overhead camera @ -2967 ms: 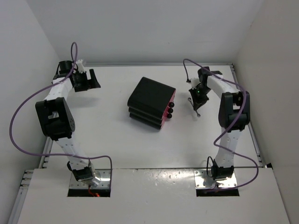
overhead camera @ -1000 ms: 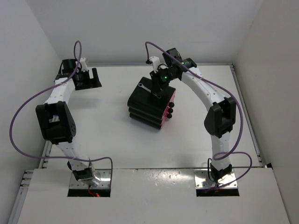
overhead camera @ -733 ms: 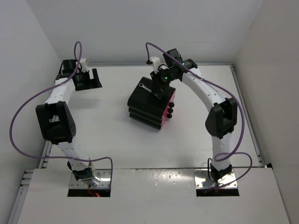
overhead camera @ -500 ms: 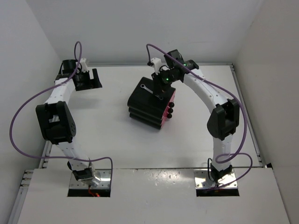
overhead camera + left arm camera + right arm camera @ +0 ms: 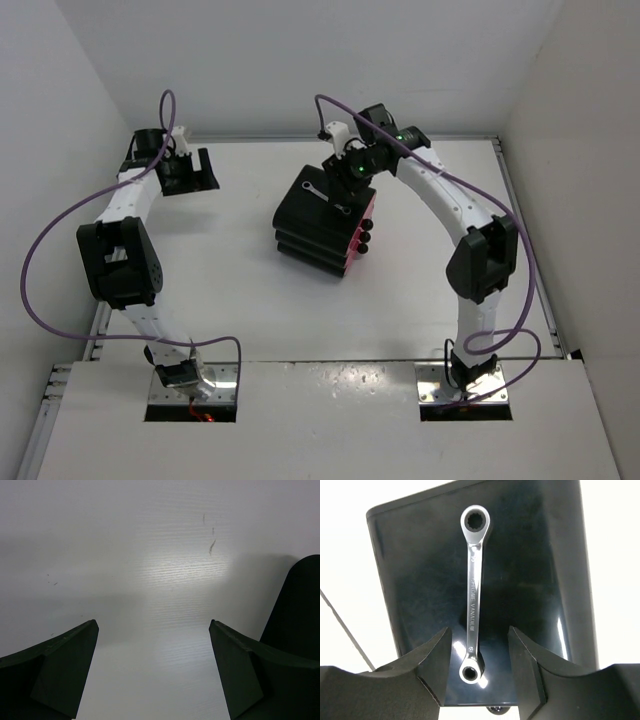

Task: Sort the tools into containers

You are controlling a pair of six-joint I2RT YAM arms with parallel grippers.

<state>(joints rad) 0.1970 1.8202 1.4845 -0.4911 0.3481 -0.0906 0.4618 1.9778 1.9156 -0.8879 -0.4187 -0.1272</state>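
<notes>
Top view: a thin silver wrench [image 5: 325, 197] lies flat on the black top of the cabinet [image 5: 312, 228], toward its far edge. Its long axis runs slantwise, from far-left to near-right. The right claw [image 5: 343, 185] hangs just over the end nearer the drawers. Three pink drawers [image 5: 369, 213] are all shut, their round black knobs [image 5: 364, 233] facing right, and their contents are hidden. The left claw [image 5: 200, 172] is well apart, at the far left of the white desk [image 5: 230, 290].

Left wrist: the fingers are spread wide over bare desk, gripping nothing.

Right wrist: the wrench has a ring at each end and lettering along its shank, and it points straight away from the camera. The right claw is open – one finger on each side of the near ring, a gap on both sides.
</notes>
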